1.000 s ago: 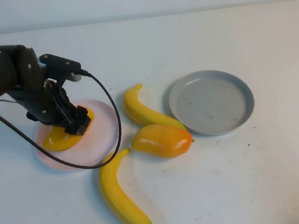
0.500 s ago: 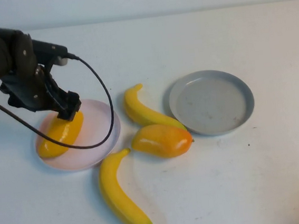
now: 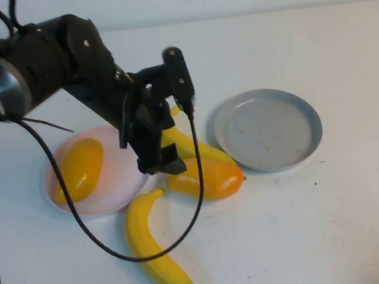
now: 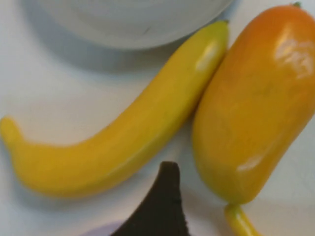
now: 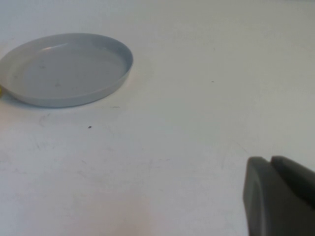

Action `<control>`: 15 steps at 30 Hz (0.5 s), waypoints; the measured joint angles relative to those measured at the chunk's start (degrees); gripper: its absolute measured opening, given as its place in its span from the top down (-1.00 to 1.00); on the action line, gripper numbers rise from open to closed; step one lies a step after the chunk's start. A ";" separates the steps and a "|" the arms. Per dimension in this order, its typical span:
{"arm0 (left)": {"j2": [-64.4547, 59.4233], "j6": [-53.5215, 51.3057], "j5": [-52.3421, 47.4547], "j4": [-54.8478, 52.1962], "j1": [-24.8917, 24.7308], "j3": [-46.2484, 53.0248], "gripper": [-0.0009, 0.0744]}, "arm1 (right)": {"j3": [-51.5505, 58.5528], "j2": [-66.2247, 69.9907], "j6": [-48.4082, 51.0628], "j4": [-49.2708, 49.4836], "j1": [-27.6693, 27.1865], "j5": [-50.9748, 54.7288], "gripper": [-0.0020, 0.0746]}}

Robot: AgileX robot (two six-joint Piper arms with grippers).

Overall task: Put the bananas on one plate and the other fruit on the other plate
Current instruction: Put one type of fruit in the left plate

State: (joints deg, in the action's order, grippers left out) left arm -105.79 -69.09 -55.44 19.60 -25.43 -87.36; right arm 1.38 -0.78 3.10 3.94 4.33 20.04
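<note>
Bananas and one mango off the plates, one mango on pink

Bananas number two, both lying on the white table (image 3: 331, 222). The left gripper (image 3: 159, 160) hangs just above the spot where the shorter banana (image 3: 200, 151) and the redder mango (image 3: 206, 178) lie side by side, touching; it carries nothing, and whether its jaws are parted cannot be told, since only one dark fingertip (image 4: 160, 206) shows in the left wrist view. The arm hides the shorter banana's middle in the high view. The longer banana (image 3: 153, 249) lies nearer the camera, its upper tip close to the pink plate's rim.

Plates number two. The pink plate (image 3: 116, 182), on the left, holds one yellow-orange mango (image 3: 79, 168). The grey-blue plate (image 3: 267, 129), on the right, holds no fruit; the shorter banana's far end lies just beside its rim.

Mangoes number two: one plated, one on the table.

The right gripper (image 5: 278, 196) shows only as a grey corner in the right wrist view, over bare table well apart from the grey-blue plate; its jaws are shut on nothing.
</note>
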 joint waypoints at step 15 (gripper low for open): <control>-6.34 -6.95 5.09 -0.78 -8.39 0.00 -0.80 | 0.00 0.00 0.00 0.00 0.00 0.00 0.99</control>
State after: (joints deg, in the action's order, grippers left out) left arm -112.13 -76.04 -50.36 18.82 -33.82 -87.36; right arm 1.38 -0.78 3.10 3.94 4.33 20.04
